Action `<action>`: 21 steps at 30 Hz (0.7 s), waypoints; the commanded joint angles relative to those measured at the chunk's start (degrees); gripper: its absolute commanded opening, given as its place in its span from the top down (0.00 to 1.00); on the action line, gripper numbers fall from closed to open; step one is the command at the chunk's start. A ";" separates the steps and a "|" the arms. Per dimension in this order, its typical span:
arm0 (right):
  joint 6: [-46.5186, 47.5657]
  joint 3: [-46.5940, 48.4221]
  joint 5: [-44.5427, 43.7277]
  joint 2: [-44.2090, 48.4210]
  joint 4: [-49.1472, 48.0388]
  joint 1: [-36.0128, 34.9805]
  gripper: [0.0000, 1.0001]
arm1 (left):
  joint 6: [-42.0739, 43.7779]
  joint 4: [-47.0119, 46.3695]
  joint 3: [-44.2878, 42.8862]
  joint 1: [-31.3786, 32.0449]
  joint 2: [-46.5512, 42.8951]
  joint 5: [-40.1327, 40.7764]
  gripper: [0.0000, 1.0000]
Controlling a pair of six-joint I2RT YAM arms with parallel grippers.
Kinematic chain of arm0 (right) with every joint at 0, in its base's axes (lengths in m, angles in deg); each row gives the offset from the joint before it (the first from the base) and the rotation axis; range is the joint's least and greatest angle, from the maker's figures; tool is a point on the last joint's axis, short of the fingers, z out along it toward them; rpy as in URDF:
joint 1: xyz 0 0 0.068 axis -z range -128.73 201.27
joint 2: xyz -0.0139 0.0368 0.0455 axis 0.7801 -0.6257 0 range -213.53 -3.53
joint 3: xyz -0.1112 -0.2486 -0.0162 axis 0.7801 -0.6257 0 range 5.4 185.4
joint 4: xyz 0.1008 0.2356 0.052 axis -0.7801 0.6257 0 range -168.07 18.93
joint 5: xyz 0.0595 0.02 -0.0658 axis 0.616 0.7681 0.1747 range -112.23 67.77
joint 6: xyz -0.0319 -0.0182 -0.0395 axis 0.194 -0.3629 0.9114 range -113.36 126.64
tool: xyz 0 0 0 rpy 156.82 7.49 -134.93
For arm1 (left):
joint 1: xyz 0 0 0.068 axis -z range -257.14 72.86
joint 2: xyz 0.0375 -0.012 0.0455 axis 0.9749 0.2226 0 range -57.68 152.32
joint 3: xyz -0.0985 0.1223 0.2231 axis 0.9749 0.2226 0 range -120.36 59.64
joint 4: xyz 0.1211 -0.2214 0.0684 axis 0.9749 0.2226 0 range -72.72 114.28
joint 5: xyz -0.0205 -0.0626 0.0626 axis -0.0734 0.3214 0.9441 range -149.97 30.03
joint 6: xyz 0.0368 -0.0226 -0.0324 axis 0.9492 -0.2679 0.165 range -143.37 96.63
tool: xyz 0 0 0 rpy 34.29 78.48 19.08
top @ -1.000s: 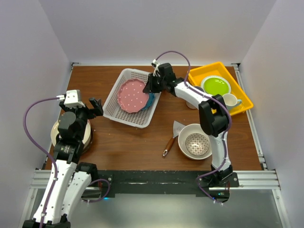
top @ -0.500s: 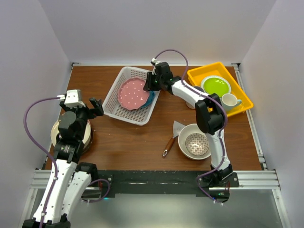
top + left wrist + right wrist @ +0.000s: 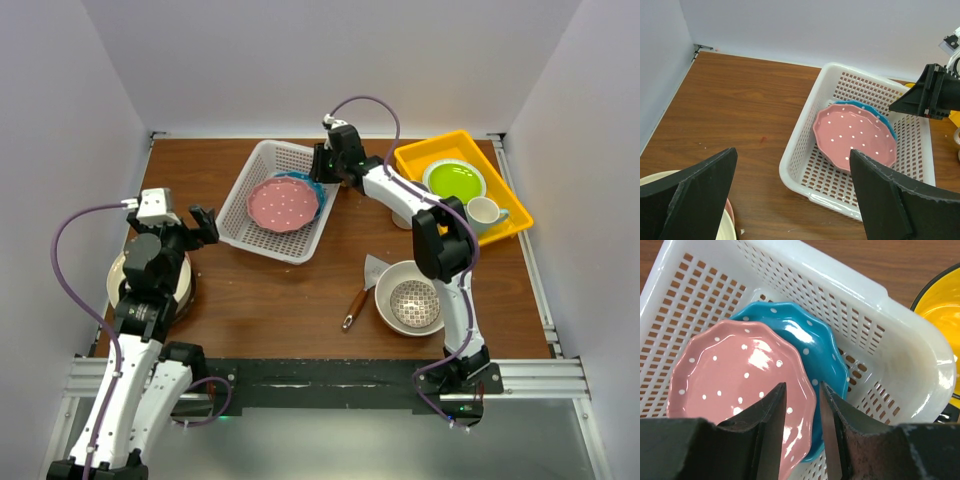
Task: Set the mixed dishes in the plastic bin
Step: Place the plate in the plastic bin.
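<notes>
Right jaws slightly parted, left jaws wide, scalloped pink dotted plate (image 3: 735,372) atop blue plate (image 3: 810,347), lattice bin (image 3: 890,310)

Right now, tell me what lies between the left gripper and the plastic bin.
Only bare wooden table: the left wrist view shows nothing on it between the left gripper and the plastic bin.

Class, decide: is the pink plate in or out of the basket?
Inside: the pink plate lies within the basket walls, atop a blue plate.
</notes>
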 commanded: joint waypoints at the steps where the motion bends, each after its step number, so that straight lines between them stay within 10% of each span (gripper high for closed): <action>1: 2.41 3.28 -1.30 -0.01 0.24 -0.87 0.63 | 0.45 -1.45 0.60 -0.08 0.62 -1.76 0.00; 15: 26.21 -2.94 35.34 11.67 2.34 -1.66 0.64 | -2.80 -1.98 -2.12 -0.34 18.10 -17.23 0.02; 21: 33.60 -13.21 39.40 24.76 1.82 -1.67 0.71 | -4.83 4.16 -10.28 0.09 30.14 -13.82 0.49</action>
